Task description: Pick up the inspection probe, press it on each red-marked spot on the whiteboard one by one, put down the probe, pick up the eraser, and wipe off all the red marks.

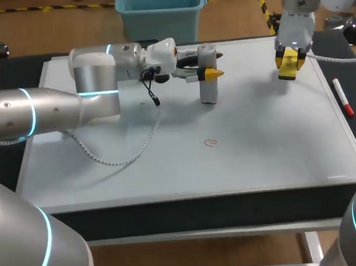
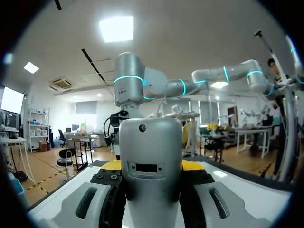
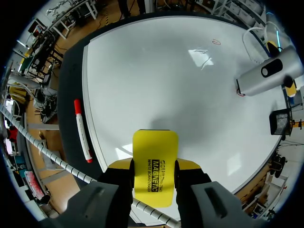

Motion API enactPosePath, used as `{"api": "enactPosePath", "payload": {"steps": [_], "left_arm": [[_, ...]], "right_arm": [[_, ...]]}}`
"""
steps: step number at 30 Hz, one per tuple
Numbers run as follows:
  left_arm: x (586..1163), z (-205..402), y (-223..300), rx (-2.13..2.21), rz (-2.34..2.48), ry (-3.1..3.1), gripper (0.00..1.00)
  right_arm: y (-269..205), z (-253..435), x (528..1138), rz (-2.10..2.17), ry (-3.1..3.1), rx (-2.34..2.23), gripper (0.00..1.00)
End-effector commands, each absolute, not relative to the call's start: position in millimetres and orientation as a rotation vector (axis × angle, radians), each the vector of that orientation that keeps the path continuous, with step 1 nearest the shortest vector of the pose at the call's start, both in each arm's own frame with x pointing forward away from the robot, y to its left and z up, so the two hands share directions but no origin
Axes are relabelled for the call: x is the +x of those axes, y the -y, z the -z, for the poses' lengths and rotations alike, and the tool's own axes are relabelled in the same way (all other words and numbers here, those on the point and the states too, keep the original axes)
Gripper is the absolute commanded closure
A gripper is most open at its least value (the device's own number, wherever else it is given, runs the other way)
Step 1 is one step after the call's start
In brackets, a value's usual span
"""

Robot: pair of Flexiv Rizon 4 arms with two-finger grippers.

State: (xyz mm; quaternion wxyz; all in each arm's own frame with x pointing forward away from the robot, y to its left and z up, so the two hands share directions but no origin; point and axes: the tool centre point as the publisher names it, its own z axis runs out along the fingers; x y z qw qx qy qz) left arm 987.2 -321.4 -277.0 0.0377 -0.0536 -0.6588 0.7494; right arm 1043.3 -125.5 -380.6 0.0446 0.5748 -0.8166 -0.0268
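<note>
The grey inspection probe [image 1: 207,75] stands upright with its lower end on the whiteboard [image 1: 186,163], toward the back middle. My left gripper [image 1: 213,65] lies level and is shut on the probe; in the left wrist view the probe [image 2: 151,156] fills the gap between the yellow tips of that gripper [image 2: 152,166]. A small red mark [image 1: 211,143] sits nearer the front, apart from the probe. My right gripper [image 1: 288,66] hangs over the back right of the board, shut on the yellow eraser [image 3: 154,147]. The right wrist view also shows the probe [image 3: 268,76] and the red mark [image 3: 216,42].
A red marker [image 1: 343,98] lies on the dark strip off the board's right edge, beside the right gripper [image 3: 153,165] as the marker [image 3: 81,130] in its wrist view. A white coiled cable [image 1: 124,152] trails over the board's left half. A blue bin [image 1: 159,8] stands behind the table.
</note>
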Motion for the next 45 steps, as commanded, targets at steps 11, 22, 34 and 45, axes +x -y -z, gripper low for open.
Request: {"api": "enactPosePath", "payload": {"steps": [11, 22, 34, 45], "left_arm": [[992.6, 285.4, 322.8, -0.191, -2.284, 2.014, 1.00], [992.8, 289.4, 321.3, -0.192, -2.274, 2.014, 1.00], [992.0, 288.6, 322.6, -0.191, -2.265, 2.021, 1.00], [991.6, 288.3, 322.1, -0.192, -2.257, 2.030, 1.00]], "right_arm": [[125.9, 380.1, 1044.6, 0.079, 2.491, 1.757, 1.00], [125.9, 380.1, 1044.6, 0.079, 2.491, 1.757, 1.00], [125.9, 380.1, 1044.6, 0.079, 2.491, 1.757, 1.00], [125.9, 380.1, 1044.6, 0.079, 2.491, 1.757, 1.00]]}}
